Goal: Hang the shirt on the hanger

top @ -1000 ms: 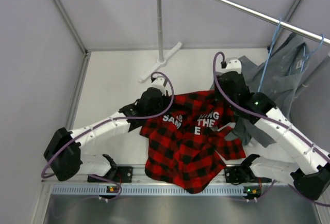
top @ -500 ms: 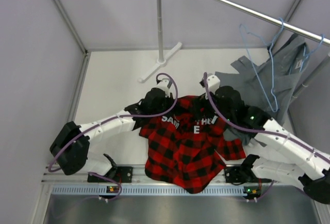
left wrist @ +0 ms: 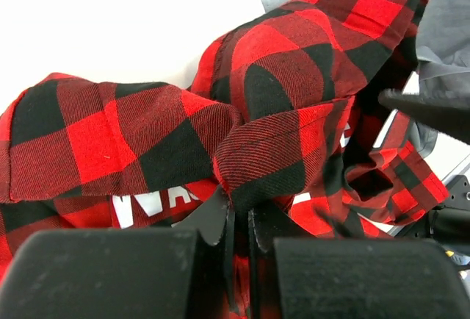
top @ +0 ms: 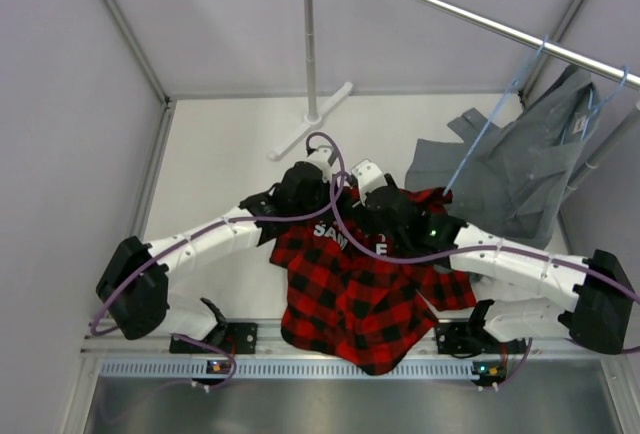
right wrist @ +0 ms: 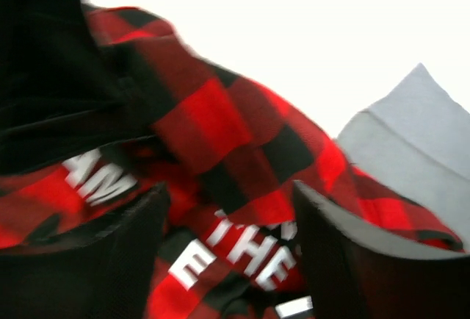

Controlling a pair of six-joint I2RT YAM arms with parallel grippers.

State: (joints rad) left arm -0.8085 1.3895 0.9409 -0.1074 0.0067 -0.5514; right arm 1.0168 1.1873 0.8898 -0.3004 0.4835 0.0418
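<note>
The plaid shirt (top: 355, 294) lies bunched at the bottom middle of the top view, not on the blue hanger (top: 490, 122) yet, which slants at the upper right. The left gripper (left wrist: 239, 216) pinches a shirt fold. The right gripper (right wrist: 226, 198) gapes wide and empty, so nearly all the job is left.

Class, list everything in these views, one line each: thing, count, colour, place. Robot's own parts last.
plaid shirt: one, red and black, crumpled on the table between the arms.
light-blue hanger: one, light blue, hooked on the rail, slanting toward the shirt.
grey garment: one, grey, hanging from the rail, right.
second hanger: one, blue, inside the grey garment.
clothes rack: one, silver, table's far side.
table: one, white, under everything.
arms: two, white and black, near edge.
left pincer: one, black, shut on the shirt.
right pincer: one, black, open above the shirt's lettering.
</note>
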